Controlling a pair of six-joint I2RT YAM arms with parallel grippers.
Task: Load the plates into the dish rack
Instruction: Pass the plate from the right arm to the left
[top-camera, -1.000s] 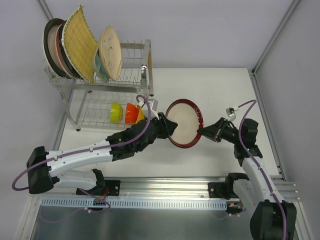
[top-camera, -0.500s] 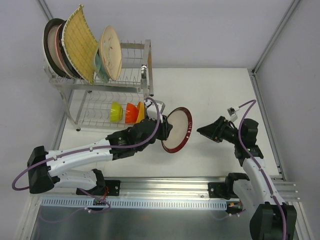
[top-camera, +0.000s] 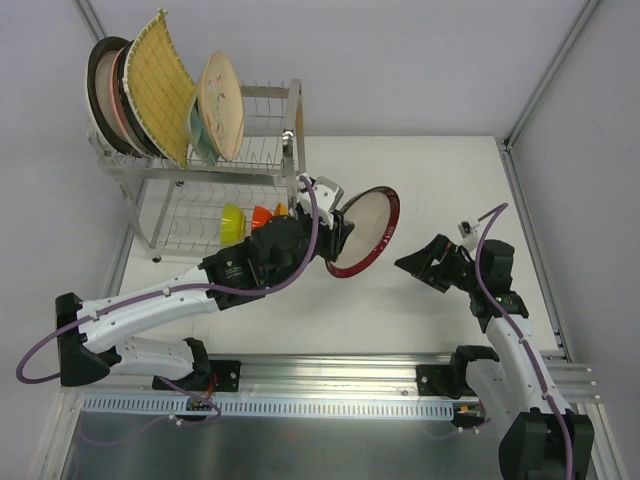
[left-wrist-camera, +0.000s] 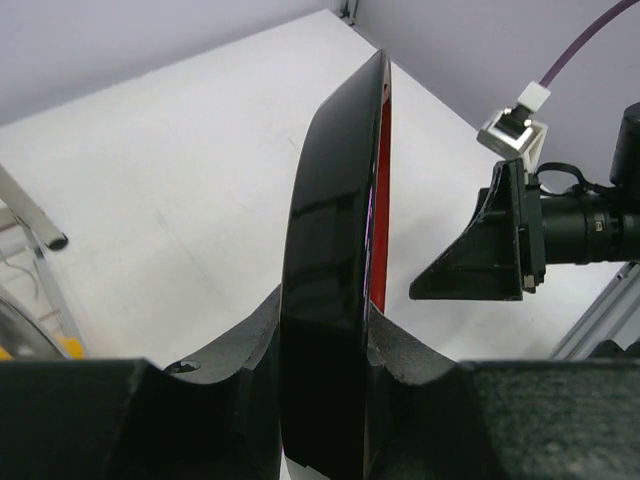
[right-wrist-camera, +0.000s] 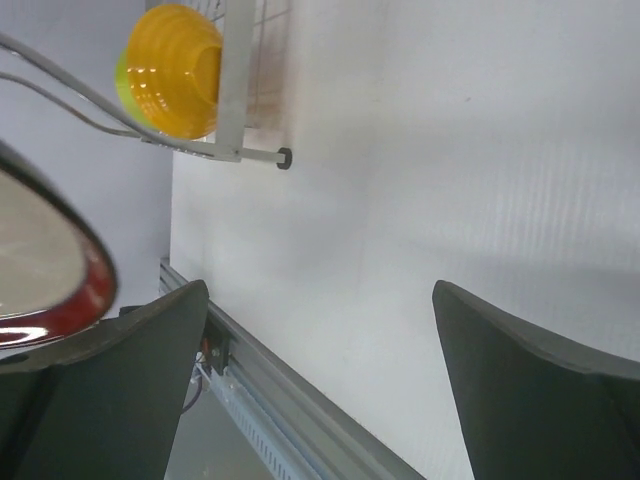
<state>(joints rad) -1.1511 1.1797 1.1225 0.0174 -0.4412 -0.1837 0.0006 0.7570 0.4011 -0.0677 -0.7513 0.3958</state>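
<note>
My left gripper is shut on the near edge of a red-rimmed plate, holding it tilted on edge above the table, just right of the dish rack. The left wrist view shows that plate edge-on, with its black underside clamped between my fingers. My right gripper stands open and empty to the plate's right, apart from it. In the right wrist view the plate's rim shows at the left. Several plates stand on the rack's upper tier: dark-rimmed cream, yellow woven square, beige floral.
Green and orange bowls sit on the rack's lower tier, partly behind my left arm. A yellow bowl shows in the right wrist view. The table's near edge carries an aluminium rail.
My right gripper let go of the red-rimmed plate and opened wide. My left arm lifted the plate up and turned it.
</note>
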